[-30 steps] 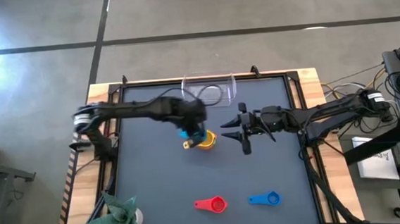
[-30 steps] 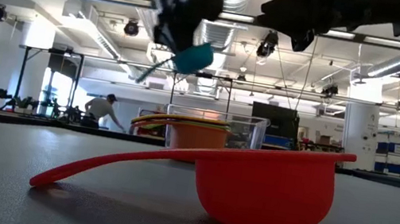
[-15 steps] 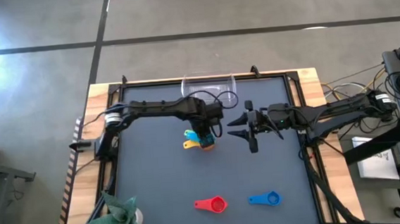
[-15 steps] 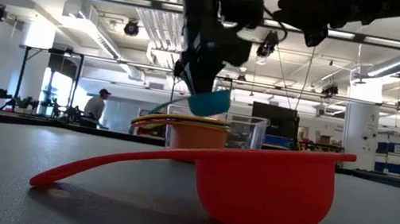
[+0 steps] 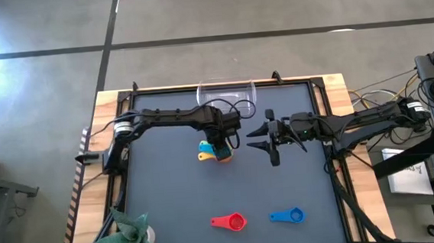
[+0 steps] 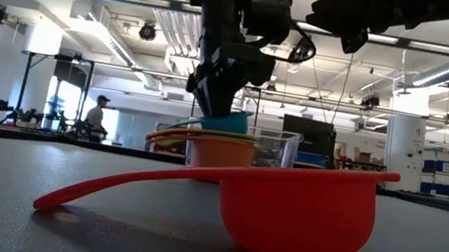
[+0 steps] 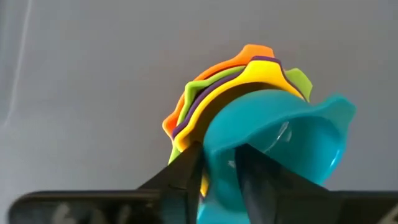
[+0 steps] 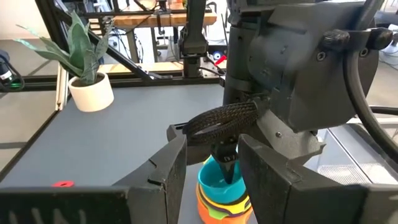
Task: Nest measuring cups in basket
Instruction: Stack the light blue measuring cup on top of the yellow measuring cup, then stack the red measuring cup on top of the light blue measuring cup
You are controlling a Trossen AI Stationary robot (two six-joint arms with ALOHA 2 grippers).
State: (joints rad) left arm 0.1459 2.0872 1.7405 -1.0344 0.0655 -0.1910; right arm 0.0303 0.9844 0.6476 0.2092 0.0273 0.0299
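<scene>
A stack of measuring cups (image 5: 221,153) stands on the dark table mat, on the near side of the clear basket (image 5: 228,98). Orange is at the bottom, with green, purple and yellow rims above it (image 7: 205,99). The teal cup (image 7: 292,137) sits on top, in the yellow one. My left gripper (image 7: 221,165) points down over the stack, opening around the teal cup's wall. My right gripper (image 5: 267,141) hovers open to the right of the stack, holding nothing. A red cup (image 5: 230,222) and a blue cup (image 5: 287,216) lie near the table's front edge. My left gripper has the teal cup's wall (image 7: 217,155) between its fingers, one finger (image 8: 226,167) inside the bowl and one outside. The fingers come from above, pointing steeply down. The cup rests in the stack's top (image 6: 227,123), slightly tilted.
A potted plant (image 5: 130,235) stands at the near left corner. The basket holds no cup that I can see. Bare mat lies between the stack and the red and blue cups. A person moves in the room far behind the table (image 6: 98,115).
My left gripper has gone down and toward the table's right edge with the teal cup, tipping steeper. The cup, held above and to the left of the stack before, now sits in the stack's top.
</scene>
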